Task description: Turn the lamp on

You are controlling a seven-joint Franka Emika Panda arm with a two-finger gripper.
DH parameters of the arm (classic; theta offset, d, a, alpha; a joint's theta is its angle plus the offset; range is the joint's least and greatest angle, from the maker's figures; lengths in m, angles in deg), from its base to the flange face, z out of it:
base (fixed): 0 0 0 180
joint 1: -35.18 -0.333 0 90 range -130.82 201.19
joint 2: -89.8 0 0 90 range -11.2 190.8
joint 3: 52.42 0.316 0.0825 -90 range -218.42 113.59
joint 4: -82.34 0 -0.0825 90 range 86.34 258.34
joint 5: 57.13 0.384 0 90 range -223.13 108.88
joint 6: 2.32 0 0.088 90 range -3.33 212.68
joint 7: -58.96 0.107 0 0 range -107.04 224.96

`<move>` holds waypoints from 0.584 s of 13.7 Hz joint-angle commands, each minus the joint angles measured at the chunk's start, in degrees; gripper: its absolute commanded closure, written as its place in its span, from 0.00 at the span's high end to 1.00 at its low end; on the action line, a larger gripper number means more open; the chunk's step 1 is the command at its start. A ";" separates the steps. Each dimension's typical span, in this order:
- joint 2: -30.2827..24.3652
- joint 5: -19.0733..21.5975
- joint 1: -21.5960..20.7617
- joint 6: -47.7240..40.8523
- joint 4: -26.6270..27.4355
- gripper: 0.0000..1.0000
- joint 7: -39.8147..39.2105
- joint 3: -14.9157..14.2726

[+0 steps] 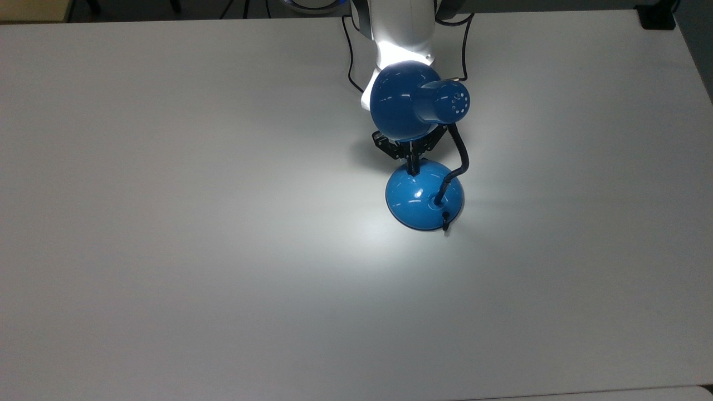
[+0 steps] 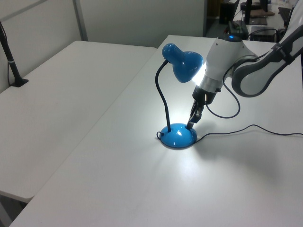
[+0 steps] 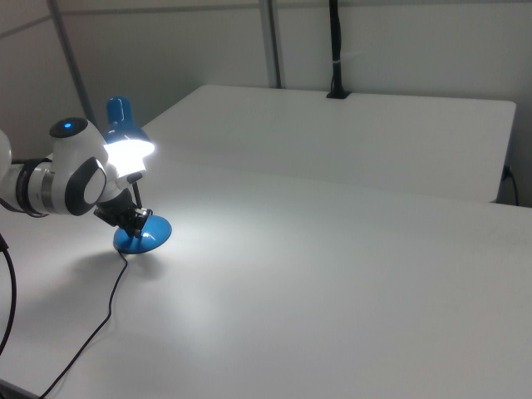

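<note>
The glossy blue desk lamp point(image 1: 423, 195) stands on the wide white tabletop point(image 1: 167, 223), its dome shade point(image 1: 401, 100) hanging over the black two-finger gripper point(image 1: 412, 166), which sits in the narrow gap between shade and round base. In the top view the black gooseneck point(image 1: 459, 153) bounds that gap on the right, and a thin black cord point(image 2: 246, 130) trails across the surface near the base in the left view. The tabletop lies open on the top view's left, right and bottom.

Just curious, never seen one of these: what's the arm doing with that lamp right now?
Gripper shut, tip at the base. Lamp lit, bright pool on the table. Nothing in the way.
</note>
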 commanded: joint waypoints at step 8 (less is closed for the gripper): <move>-12.77 -0.36 4.87 -31.72 -0.83 1.00 -0.01 -0.27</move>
